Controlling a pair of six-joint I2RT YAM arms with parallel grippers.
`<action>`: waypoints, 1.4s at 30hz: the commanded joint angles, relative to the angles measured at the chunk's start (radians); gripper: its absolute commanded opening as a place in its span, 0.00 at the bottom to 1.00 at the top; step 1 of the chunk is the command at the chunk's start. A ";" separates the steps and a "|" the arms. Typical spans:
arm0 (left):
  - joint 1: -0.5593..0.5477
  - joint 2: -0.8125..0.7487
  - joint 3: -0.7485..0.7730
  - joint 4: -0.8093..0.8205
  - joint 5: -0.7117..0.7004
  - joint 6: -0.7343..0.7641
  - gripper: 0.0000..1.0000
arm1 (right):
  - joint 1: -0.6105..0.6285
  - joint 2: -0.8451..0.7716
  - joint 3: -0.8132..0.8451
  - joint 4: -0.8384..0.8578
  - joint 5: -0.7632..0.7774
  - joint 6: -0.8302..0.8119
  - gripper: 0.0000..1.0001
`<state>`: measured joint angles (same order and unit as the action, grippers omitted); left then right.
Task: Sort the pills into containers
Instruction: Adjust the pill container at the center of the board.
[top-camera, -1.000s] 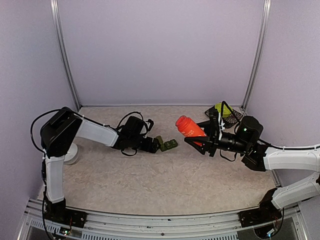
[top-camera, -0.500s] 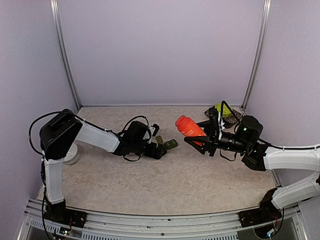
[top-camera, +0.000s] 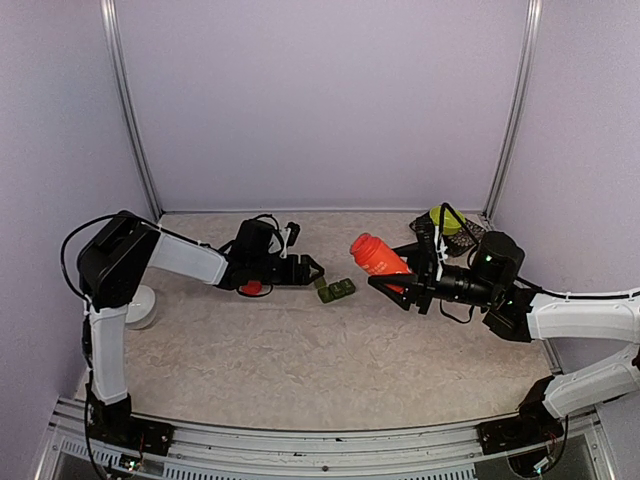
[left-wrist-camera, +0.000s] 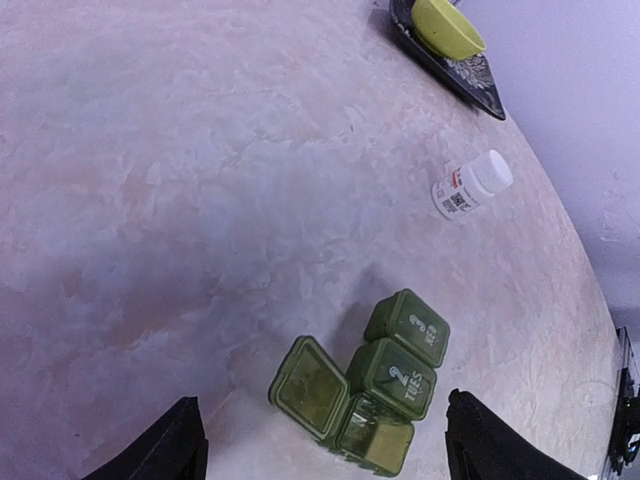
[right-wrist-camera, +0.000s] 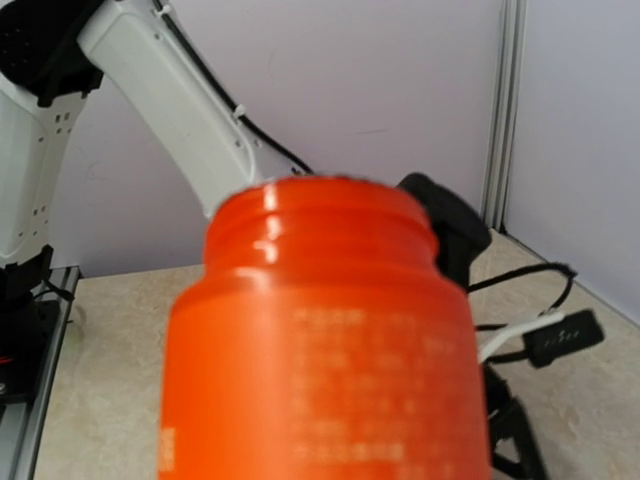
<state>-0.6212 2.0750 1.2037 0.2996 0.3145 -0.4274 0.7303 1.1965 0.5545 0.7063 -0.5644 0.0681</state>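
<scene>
- Spread left tool (top-camera: 312, 272) sits just left of the dark green strip of three square boxes (top-camera: 337, 290).
- Right tool (top-camera: 400, 283), farther right, pinches an orange plastic bottle (top-camera: 378, 253).

Glossy white shells clad the left arm (top-camera: 185, 262) and right arm (top-camera: 580, 318); black joints, thin black cables looping beside the left end effector (top-camera: 312, 270).

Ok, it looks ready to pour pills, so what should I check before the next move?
1. Cap off the orange bottle: ok.
2. Bottle held by the right gripper: ok.
3. A lid open on the organizer: ok, one end compartment; the other two are shut.
4. The left gripper open and empty: ok.
5. Bottle mouth over the open compartment: cannot tell.
6. Any pills in the bottle: cannot tell.
</scene>
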 joint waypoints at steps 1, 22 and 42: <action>0.022 0.054 0.043 0.073 0.115 -0.053 0.78 | 0.008 -0.022 0.018 -0.006 0.001 -0.006 0.00; 0.053 0.147 0.096 0.119 0.195 -0.106 0.32 | 0.018 0.020 0.042 -0.014 0.002 -0.009 0.00; 0.010 -0.028 -0.142 0.292 0.012 -0.257 0.02 | 0.021 0.044 0.061 -0.032 0.001 -0.016 0.00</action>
<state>-0.5812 2.1551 1.1305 0.5148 0.4473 -0.6323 0.7399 1.2362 0.5797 0.6781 -0.5632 0.0639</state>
